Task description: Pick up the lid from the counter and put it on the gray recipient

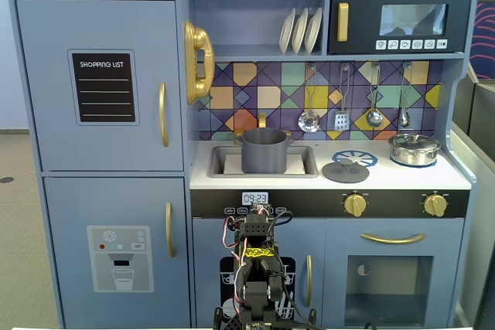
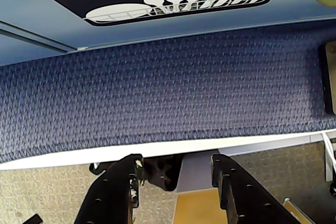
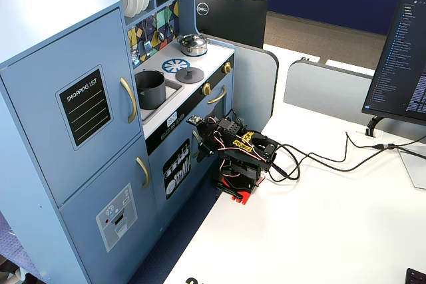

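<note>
Nothing was done: lid (image 1: 346,169) lay at pot's (image 1: 264,151) three o'clock, gripper (image 2: 176,174) spread, empty, folded low.

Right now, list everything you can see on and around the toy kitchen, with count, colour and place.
Toy kitchen: one, light blue, facing the arm.
Gray pot: one, matte dark gray, standing in the sink.
Lid: one, dark gray, flat on the counter, partly over the blue burner print.
Silver pot: one, shiny, lidded, on the counter's right end in a fixed view.
Plates: three, white, upright on the upper shelf.
Utensils: four, silver, hanging on the backsplash.
Monitor: one, black, on the white table.
Arm: one, black, folded low at the table edge.
Hand: one, black, open, empty.
</note>
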`<action>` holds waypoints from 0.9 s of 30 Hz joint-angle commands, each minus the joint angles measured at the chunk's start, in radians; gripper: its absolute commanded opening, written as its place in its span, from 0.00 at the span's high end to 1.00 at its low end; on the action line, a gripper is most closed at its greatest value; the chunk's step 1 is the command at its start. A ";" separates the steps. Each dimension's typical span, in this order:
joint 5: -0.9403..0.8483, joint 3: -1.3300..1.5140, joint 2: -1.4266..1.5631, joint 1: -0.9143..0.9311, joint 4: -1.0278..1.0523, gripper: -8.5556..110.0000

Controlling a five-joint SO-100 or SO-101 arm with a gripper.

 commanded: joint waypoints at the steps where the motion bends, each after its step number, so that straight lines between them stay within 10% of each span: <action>1: -0.038 -0.002 -0.003 0.097 0.184 0.93; 16: 0.008 -0.020 -0.003 0.087 0.095 0.93; 27: 0.000 -0.704 -0.367 0.095 -0.069 0.93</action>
